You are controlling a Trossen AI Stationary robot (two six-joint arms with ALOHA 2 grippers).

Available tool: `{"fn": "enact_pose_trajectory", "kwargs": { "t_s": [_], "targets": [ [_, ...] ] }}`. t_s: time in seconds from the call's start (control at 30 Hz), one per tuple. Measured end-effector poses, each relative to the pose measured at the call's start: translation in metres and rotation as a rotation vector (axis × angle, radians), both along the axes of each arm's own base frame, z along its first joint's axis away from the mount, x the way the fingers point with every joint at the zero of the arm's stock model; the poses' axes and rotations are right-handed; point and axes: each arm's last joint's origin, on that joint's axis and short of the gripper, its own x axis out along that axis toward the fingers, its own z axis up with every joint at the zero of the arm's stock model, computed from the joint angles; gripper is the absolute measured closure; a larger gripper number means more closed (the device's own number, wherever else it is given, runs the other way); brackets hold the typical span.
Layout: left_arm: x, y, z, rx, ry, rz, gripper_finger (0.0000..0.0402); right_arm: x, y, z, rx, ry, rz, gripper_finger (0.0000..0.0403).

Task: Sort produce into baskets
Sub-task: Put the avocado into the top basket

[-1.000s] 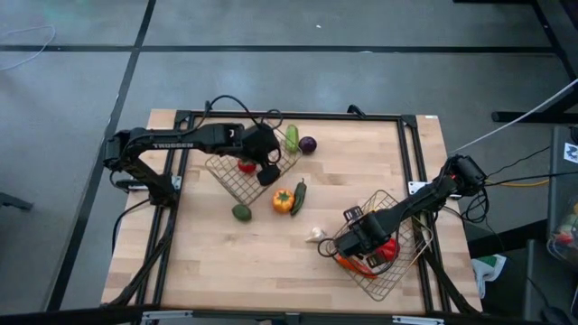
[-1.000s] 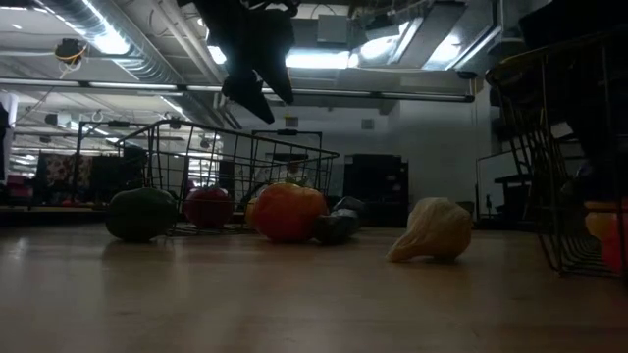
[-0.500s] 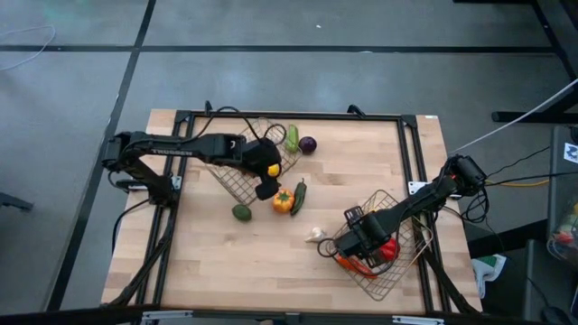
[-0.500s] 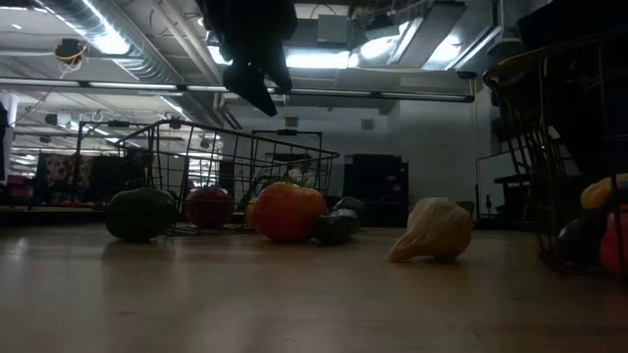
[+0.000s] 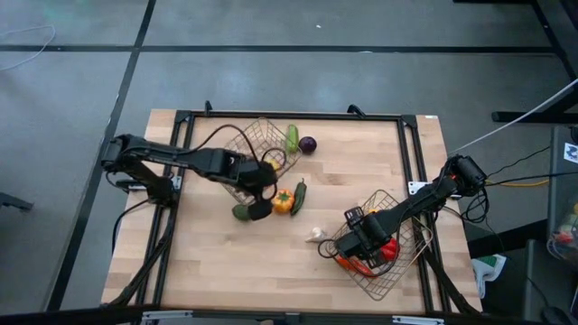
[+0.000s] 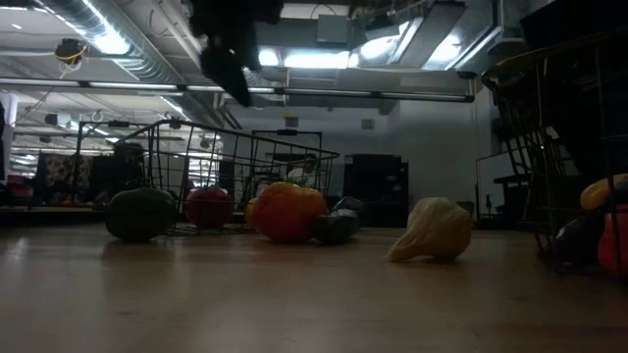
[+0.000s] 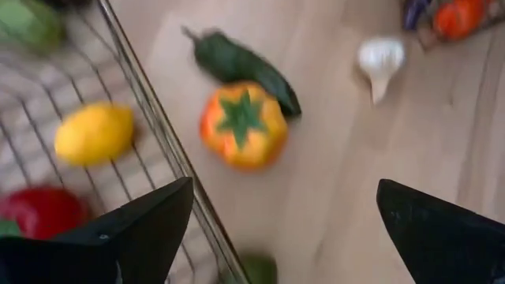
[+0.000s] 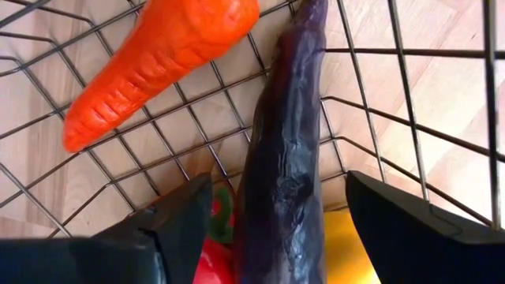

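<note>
Pale wooden table (image 5: 226, 262); black frame (image 5: 411, 153); grey floor (image 5: 298, 81).

Left gripper (image 5: 259, 209) displaced from above the far-left wire basket (image 5: 237, 183) toward 6 o'clock, now open above the tabletop (image 5: 226, 262) between the avocado (image 5: 240, 213) and the orange pepper (image 5: 284, 200). A lemon (image 5: 273, 166) lies in that basket. In the low view, the yellow piece (image 6: 603, 191) in the right basket (image 6: 549, 147) sits higher.
</note>
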Motion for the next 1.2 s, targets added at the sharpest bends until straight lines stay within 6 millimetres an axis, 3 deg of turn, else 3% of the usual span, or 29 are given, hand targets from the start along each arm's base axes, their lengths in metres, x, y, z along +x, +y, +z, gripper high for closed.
{"fn": "enact_pose_trajectory", "kwargs": {
  "t_s": [0.27, 0.53, 0.87, 1.2],
  "targets": [
    [-0.027, -0.038, 0.002, -0.024, 0.204, 0.031, 0.0009, 0.000, 0.000, 0.000, 0.000, 0.002, 0.000, 0.0116],
    [-0.048, -0.065, -0.015, 0.150, 0.267, 0.078, 0.0009, 0.000, 0.000, 0.000, 0.001, 0.003, 0.000, 0.0116],
    [-0.071, -0.076, -0.064, 0.245, 0.332, 0.135, 0.0009, 0.000, 0.000, 0.000, 0.002, 0.003, 0.000, 0.0116],
    [-0.079, -0.077, -0.100, 0.326, 0.251, 0.118, 0.0009, 0.000, 0.000, 0.000, 0.003, 0.001, 0.000, 0.0116]
  ]
}}
